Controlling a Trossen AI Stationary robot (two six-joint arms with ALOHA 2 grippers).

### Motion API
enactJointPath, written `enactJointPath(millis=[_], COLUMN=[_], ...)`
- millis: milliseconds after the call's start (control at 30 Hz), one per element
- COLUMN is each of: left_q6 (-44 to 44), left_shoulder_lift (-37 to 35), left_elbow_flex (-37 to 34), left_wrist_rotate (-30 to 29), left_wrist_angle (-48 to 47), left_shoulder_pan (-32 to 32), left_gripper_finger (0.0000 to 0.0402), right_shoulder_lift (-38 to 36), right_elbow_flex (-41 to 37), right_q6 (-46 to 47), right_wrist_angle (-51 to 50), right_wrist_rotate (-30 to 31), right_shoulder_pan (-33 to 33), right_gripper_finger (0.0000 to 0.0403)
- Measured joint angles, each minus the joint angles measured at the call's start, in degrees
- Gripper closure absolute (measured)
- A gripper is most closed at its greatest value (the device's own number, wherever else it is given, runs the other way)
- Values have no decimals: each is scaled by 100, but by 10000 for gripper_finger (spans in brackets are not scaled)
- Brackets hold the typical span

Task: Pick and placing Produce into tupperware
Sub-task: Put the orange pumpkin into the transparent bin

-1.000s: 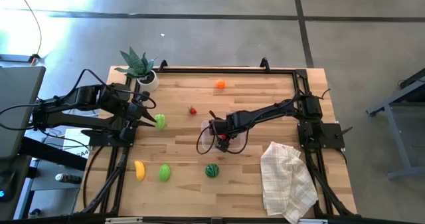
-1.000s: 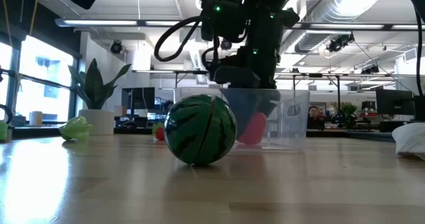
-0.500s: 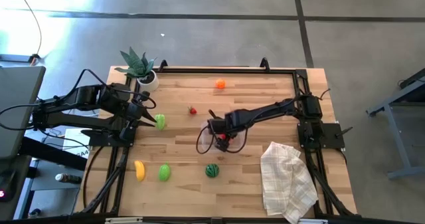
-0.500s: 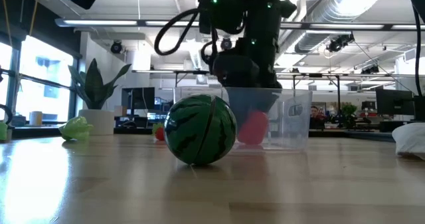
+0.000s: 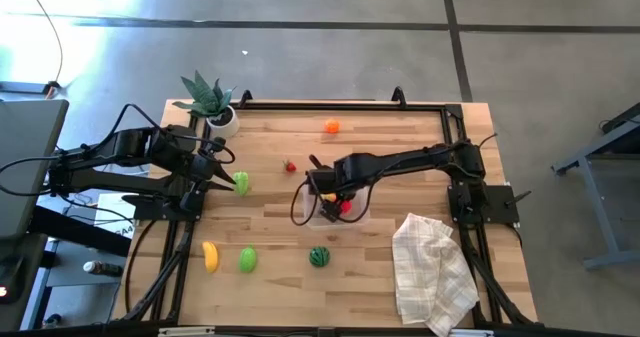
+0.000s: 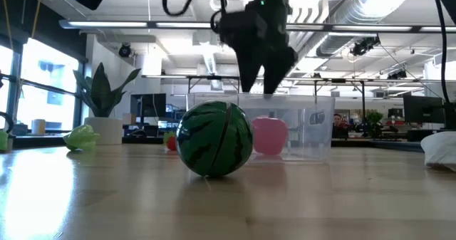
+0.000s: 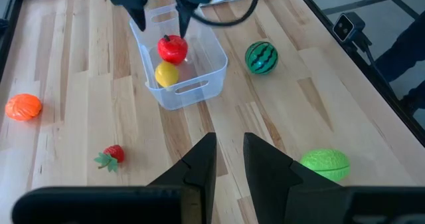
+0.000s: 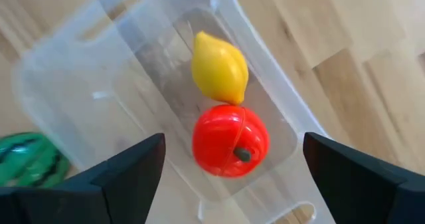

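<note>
The clear tupperware (image 5: pixel 340 209) stands mid-table and holds a red apple (image 8: pixel 230 141) and a yellow lemon (image 8: pixel 220 68), both lying on its floor. My right gripper (image 8: pixel 234 144) hangs open and empty just above it, fingers pointing down; it also shows in the low view (image 6: pixel 258 83). My left gripper (image 7: pixel 229 161) waits near the table's left edge, slightly open and empty, beside a green piece (image 7: pixel 325 164). On the table lie an orange (image 5: pixel 331 127), a strawberry (image 5: pixel 290 166), a banana (image 5: pixel 210 255), another green piece (image 5: pixel 247 260) and the watermelon (image 5: pixel 318 256).
A potted plant (image 5: pixel 210 99) stands at the far left corner. A white checked cloth (image 5: pixel 432 272) lies crumpled at the near right. A black frame (image 5: pixel 340 104) runs along the table's far edge and sides. Bare wood shows between the tupperware and the far edge.
My right gripper has risen out of the tupperware and gone a little toward the far left. The red apple it had low in the container now lies on the container's floor beside the lemon.
</note>
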Motion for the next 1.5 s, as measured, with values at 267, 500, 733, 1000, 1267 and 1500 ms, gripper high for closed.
enactJointPath(millis=[267,500,733,1000,1267,1500], left_q6=[1,0,0,1,0,0], left_shoulder_lift=[1,0,1,0,1,0], left_elbow_flex=[0,0,0,0,0,0], left_wrist_rotate=[-2,-1,0,0,0,-1], left_wrist_angle=[0,-2,-1,-2,0,-1], left_shoulder_pan=[0,1,1,2,0,1], left_gripper_finger=[334,334,334,334,334,334], right_shoulder_lift=[-2,-13,-15,-15,-7,-10], right_elbow_flex=[1283,1968,1847,1158,86,-503], right_q6=[-13,-337,-1150,-2627,-2175,-1119], right_wrist_angle=[-934,-1423,-1540,-537,711,2289], right_wrist_rotate=[486,1356,1741,8,-2020,-2038], right_shoulder_pan=[11,-78,-866,-2622,-3739,-3757], right_gripper_finger=[54,54,54,54,54,54])
